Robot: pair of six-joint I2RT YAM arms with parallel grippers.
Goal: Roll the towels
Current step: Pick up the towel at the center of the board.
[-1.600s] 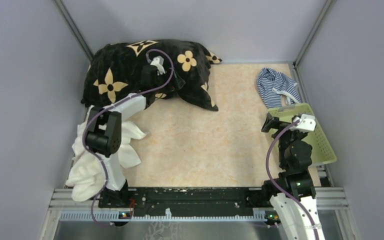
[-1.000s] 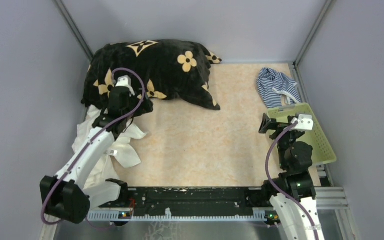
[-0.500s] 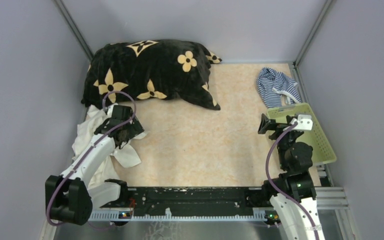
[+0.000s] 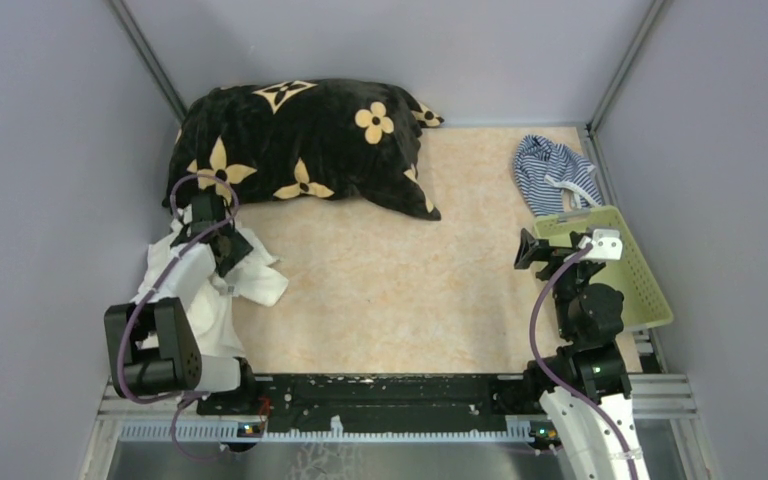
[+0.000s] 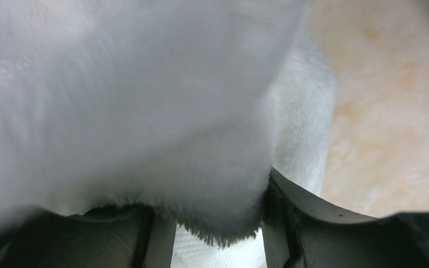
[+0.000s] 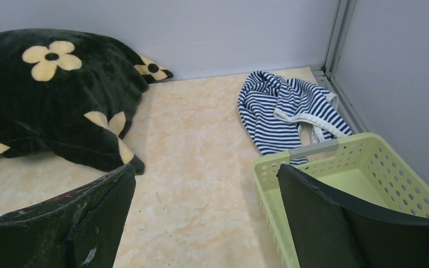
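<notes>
The white towels lie crumpled in a heap at the table's left edge, just below the black pillow. My left gripper is down on the top of that heap. In the left wrist view a thick fold of towel fills the gap of the left gripper and touches both fingers, so it is shut on the cloth. My right gripper hangs at the right beside the basket; in its own view the right gripper stands open with only bare table between the jaws.
A black pillow with tan flowers lies at the back left, its corner also in the right wrist view. A blue-and-white striped garment sits at the back right. A yellow-green basket stands against the right wall.
My left arm drew back from the pillow and came down onto the towel heap, and its jaws narrowed around a fold. The heap's edge shifted. The right arm barely moved.
</notes>
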